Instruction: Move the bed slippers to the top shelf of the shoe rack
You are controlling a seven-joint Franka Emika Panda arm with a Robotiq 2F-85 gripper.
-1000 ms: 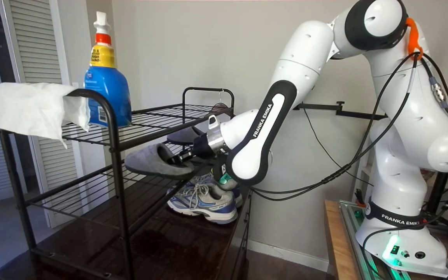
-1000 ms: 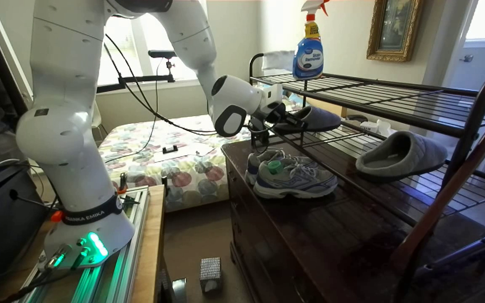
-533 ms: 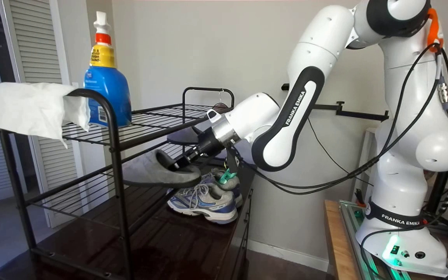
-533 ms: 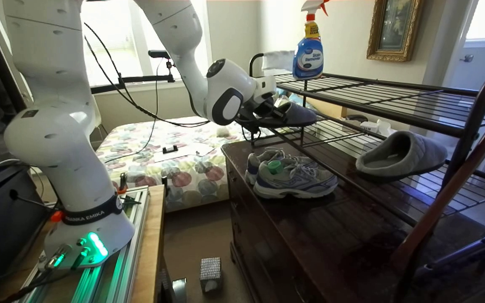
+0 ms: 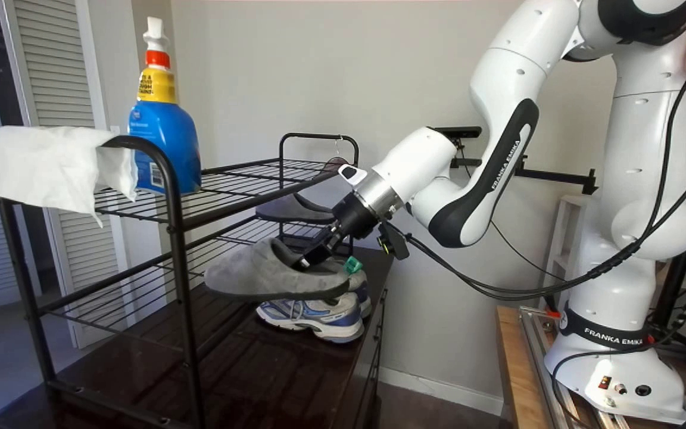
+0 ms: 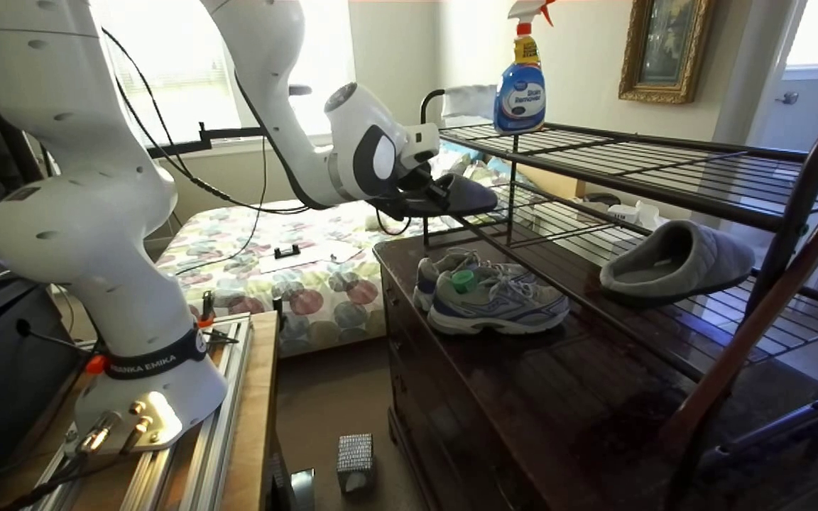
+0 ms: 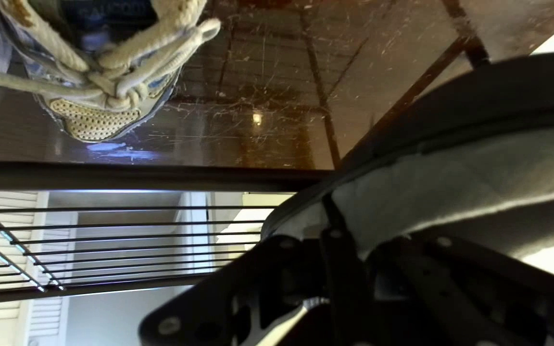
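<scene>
Grey slipper (image 5: 259,277) gripped by pincer (image 5: 308,258); mate (image 6: 689,271) on rack (image 5: 180,262) (in both exterior views only).

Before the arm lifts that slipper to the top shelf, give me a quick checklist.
1. Gripper shut on held slipper: ok, clamped at its opening's edge.
2. Held slipper above top shelf height: not ok, it hangs below.
3. Held slipper clear of lower wire tier: cannot tell, they overlap in the wrist view.
4. Spray bottle upright on top shelf: ok, near one end.
5. Other slipper apart from held slipper: ok, it rests on the lower wire tier.
</scene>
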